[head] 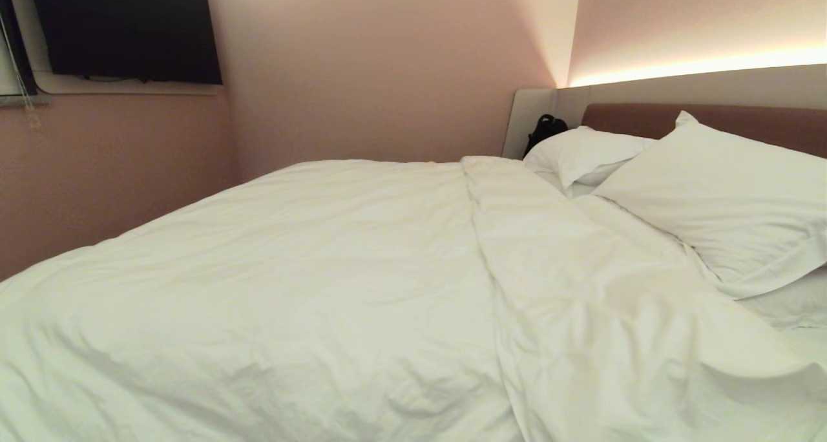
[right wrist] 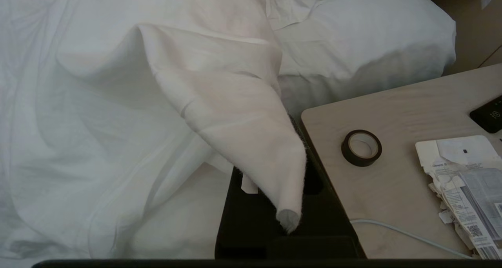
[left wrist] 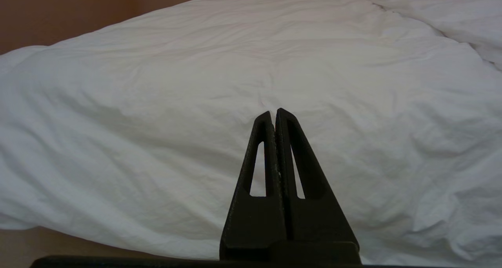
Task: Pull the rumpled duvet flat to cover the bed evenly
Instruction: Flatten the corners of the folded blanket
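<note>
While no arm shows in the head view, the duvet (head: 336,280) lies over the bed (head: 743,122), ridged near two pillows (head: 717,203). Left wrist view: left gripper (left wrist: 274,115) clenched, empty, duvet beyond its tips. Right wrist view: right gripper (right wrist: 288,205) mostly hidden, clamped on one duvet corner draped over it; beside it a nightstand (right wrist: 396,189) with one tape roll (right wrist: 361,147).

Puffy wrinkled white duvet (head: 310,287): one
Rectangular white pillows (head: 723,203): two
Black flat wall-mounted screen (head: 129,28): one
Black bag by the headboard (head: 544,130): one
Dark roll of tape (right wrist: 361,147): one
Pale wooden bedside table (right wrist: 392,197): one
Black robot grippers (left wrist: 273,113): two
</note>
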Available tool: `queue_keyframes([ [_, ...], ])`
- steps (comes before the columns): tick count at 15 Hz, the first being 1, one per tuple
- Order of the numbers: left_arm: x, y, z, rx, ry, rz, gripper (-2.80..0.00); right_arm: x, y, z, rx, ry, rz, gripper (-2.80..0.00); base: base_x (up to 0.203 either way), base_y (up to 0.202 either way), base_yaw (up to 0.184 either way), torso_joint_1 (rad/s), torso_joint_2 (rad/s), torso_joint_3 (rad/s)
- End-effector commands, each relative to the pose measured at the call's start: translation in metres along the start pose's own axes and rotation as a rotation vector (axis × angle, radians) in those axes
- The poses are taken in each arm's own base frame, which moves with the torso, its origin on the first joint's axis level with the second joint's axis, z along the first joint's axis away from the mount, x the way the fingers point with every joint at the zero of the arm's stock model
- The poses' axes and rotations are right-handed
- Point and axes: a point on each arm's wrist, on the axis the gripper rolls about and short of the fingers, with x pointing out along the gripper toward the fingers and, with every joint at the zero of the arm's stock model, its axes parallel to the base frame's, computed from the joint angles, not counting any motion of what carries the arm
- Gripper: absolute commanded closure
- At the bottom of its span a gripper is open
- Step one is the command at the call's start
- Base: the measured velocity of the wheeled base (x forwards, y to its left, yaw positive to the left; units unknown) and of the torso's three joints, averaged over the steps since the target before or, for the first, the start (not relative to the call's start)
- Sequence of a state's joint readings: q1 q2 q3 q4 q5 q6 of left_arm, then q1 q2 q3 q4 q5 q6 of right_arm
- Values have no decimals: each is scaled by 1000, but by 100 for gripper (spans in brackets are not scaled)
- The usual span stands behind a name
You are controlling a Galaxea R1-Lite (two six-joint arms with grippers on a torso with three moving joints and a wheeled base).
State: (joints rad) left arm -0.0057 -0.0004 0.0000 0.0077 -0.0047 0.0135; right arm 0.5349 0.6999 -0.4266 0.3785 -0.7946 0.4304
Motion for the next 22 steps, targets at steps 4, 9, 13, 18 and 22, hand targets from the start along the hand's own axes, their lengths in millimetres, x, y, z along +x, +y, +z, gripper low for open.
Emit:
queue_keyframes([
  [4,0,0,0,0,0,0,0,-10,-18,-12,42,-19,-27,0,0,0,0,0,0,0],
  [9,0,0,0,0,0,0,0,-16,-29,-25,38,-10,-32,0,0,0,0,0,0,0],
  [13,0,0,0,0,0,0,0,-21,-34,-27,70,-43,-18,0,0,0,0,0,0,0],
  [18,0,0,0,0,0,0,0,-26,-44,-36,92,-70,-8,0,0,0,0,0,0,0],
  [22,0,0,0,0,0,0,0,-26,-44,-37,93,-71,-6,0,0,0,0,0,0,0],
])
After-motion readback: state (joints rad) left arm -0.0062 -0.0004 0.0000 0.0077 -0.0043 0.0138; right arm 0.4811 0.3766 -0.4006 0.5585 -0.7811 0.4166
